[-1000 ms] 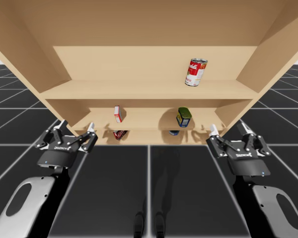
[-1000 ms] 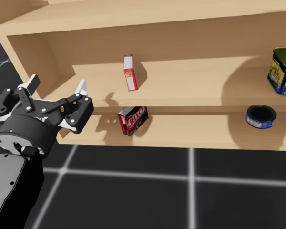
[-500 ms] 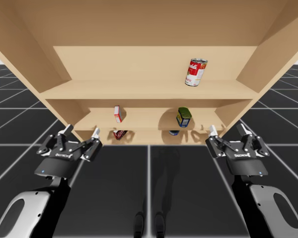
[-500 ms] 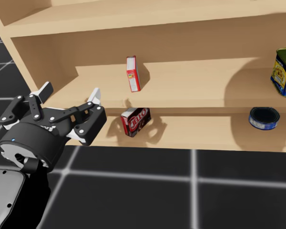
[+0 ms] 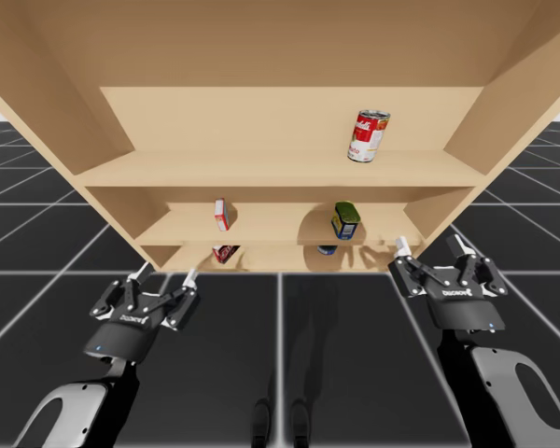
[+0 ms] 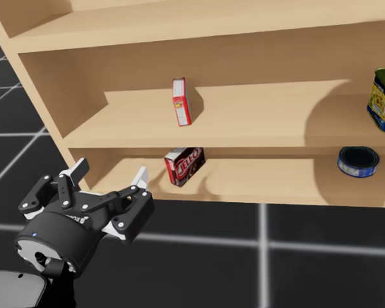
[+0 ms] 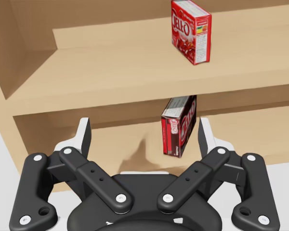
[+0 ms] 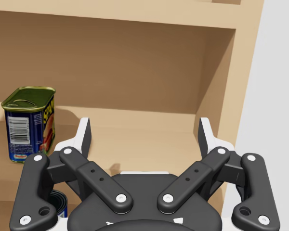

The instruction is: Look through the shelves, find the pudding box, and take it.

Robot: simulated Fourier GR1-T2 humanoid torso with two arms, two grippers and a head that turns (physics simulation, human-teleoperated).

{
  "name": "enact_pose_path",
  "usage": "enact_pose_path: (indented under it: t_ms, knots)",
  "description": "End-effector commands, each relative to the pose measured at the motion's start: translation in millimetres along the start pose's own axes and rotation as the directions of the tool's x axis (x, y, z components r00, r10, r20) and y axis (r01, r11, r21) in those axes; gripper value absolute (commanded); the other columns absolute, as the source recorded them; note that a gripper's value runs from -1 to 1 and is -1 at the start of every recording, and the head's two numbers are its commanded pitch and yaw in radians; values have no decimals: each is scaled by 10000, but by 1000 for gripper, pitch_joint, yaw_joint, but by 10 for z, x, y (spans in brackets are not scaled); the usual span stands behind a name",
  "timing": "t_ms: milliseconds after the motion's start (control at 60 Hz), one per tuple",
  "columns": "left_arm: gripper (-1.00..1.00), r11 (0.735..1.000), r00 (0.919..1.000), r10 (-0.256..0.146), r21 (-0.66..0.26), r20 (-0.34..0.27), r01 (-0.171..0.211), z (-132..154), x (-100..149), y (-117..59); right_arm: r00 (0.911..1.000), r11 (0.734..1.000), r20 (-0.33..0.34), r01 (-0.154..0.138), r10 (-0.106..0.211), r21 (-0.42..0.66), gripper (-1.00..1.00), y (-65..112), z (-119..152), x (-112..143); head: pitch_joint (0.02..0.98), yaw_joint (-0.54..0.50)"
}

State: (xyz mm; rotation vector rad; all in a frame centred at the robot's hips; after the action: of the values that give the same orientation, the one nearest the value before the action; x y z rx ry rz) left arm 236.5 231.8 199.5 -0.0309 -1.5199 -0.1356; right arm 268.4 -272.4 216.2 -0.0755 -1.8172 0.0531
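A dark red-brown box [image 6: 183, 165] leans on the lowest shelf; it also shows as the dark box [image 5: 226, 253] in the high view. A bright red box [image 6: 181, 101] stands upright on the middle shelf just above it. My left gripper [image 6: 110, 171] hovers open in front of the lowest shelf, below and left of the dark box. In the left wrist view the dark box [image 7: 179, 126] lies ahead of the left gripper [image 7: 143, 126], nearer one fingertip, and the red box [image 7: 191, 31] is higher. My right gripper [image 5: 429, 245] is open at the shelf's right end.
The wooden shelf unit [image 5: 280, 173] has side walls close to both arms. A blue tin with a green top [image 8: 29, 122] stands on the middle shelf, a flat dark blue can [image 6: 355, 160] below it, and a red and white can [image 5: 367, 135] on the top shelf.
My left gripper has dropped lower and shifted right, now level with the lowest shelf. My head has turned slightly. The right arm has barely moved.
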Motion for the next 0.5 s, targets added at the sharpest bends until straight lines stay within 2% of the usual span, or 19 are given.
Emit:
enact_pose_path:
  t_ms: [17,117,167,267,400,500]
  knots:
    - [-1000,9995,9983,294,-105,-512,-300,-79,-264,15,10000,10000,4,9,-9,-23,-1000,-17,-4,-6,708,225]
    - [-1000,9979,9968,510,-376,-609,-534,-197,-350,4,10000,10000,18,1,-1,-28,-1000,-16,-4,-7,708,229]
    - [-1000,9978,9972,397,-514,-634,-430,-273,-384,-7,10000,10000,26,-3,4,-31,-1000,-20,-9,-10,708,230]
    - [-1000,9946,9939,482,-871,-995,-570,-376,-405,-5,10000,10000,33,6,-6,-37,-1000,-24,-12,-13,707,231]
    - [-1000,9911,9919,303,-1248,-1237,-459,-540,-424,-15,10000,10000,35,7,-7,-32,-1000,-23,-16,-19,705,228]
    - [-1000,9902,9887,-71,-1389,-1500,-140,-709,-455,-13,10000,10000,58,6,-6,-26,-1000,-27,-19,-20,706,228]
